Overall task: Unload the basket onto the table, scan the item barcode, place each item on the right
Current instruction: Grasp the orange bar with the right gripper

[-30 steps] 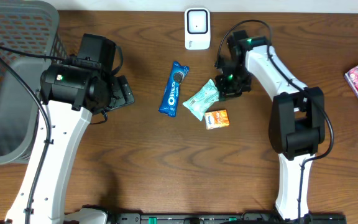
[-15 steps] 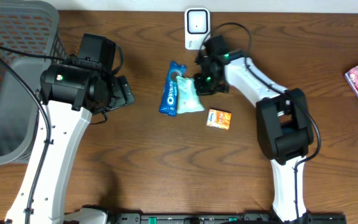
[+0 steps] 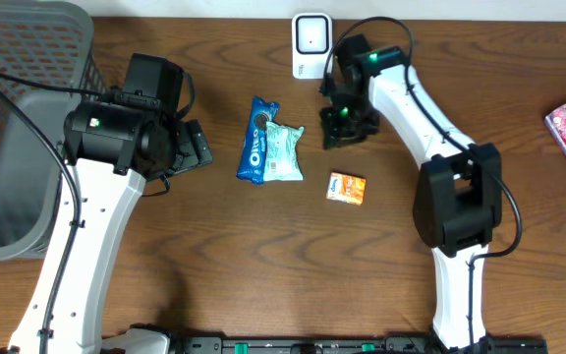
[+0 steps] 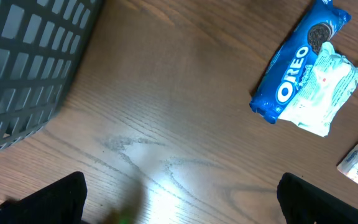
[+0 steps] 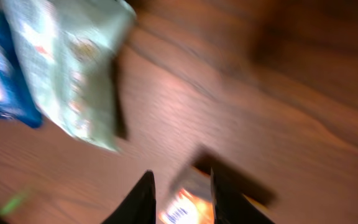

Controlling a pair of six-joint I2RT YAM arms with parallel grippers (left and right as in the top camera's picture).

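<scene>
Three packets lie near the middle of the brown wooden table (image 3: 214, 256). A blue plastic Oreo biscuit pack (image 3: 256, 152) has a mint-green foil packet (image 3: 284, 152) touching its 3 o'clock side and seemingly lapping over it. A small orange packet (image 3: 346, 188) sits apart at 5 o'clock. The white rectangular scanner (image 3: 311, 44) stands at the 12 o'clock edge.

The right hand (image 3: 346, 126) hovers between scanner and packets, fingers slightly parted and gripping nothing. The left hand (image 4: 182, 183) is spread wide and empty.

A clean pick probably means pinching the mint packet's 3 o'clock edge, away from the Oreo pack so only one item lifts, then turning its barcode towards the scanner. No view shows where that barcode is.

Only the overhead view shows the scanner. The left wrist view shows the overlap sharply. The blurred right wrist view shows the empty gap between the fingers.
</scene>
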